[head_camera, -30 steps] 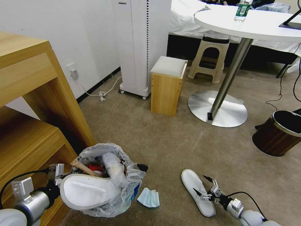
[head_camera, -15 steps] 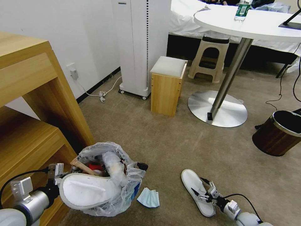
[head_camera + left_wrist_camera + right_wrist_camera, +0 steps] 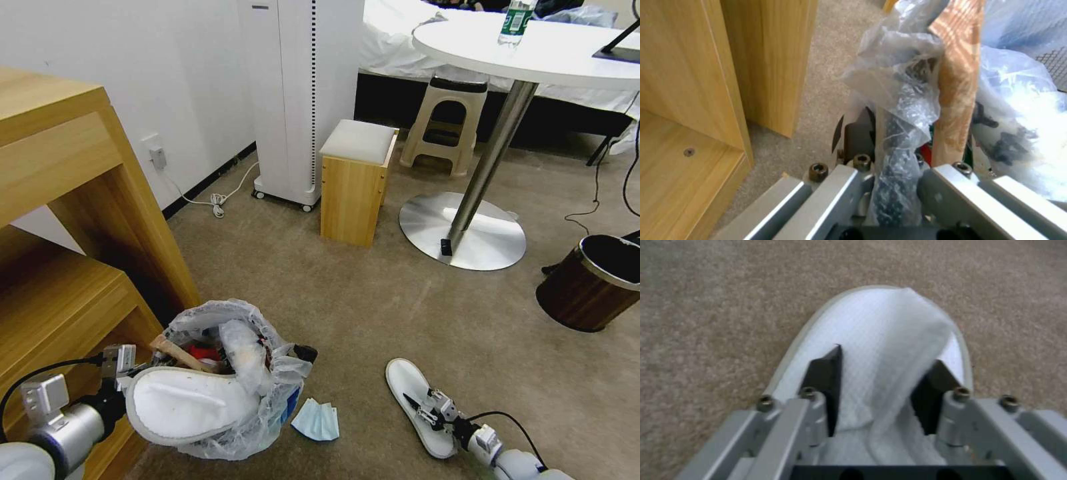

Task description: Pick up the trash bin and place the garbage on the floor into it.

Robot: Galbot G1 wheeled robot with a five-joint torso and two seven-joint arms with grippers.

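Observation:
The trash bin [image 3: 267, 400], black with a crinkly clear bag, hangs low at the left, stuffed with litter. A white slipper [image 3: 190, 403] and a crumpled brown wrapper poke out of its top. My left gripper [image 3: 130, 370] is shut on the bin's bag-covered rim [image 3: 896, 173]. A second white slipper [image 3: 410, 387] lies on the beige floor [image 3: 373, 300]. My right gripper [image 3: 420, 402] is down on it, open, with its black pads [image 3: 829, 383] on either side of the slipper's raised upper [image 3: 889, 350]. A light-blue mask [image 3: 317, 421] lies on the carpet beside the bin.
A wooden shelf unit [image 3: 73, 267] stands close at the left, right beside the bin. Farther off are a wooden stool [image 3: 357, 187], a white tower appliance [image 3: 300, 100], a round table's steel base [image 3: 493, 247] and a brown metal-rimmed bin [image 3: 590, 283] at the right.
My right gripper has come down and nearer onto the floor slipper, and its fingers have narrowed around the upper. The left arm and bin have barely moved.

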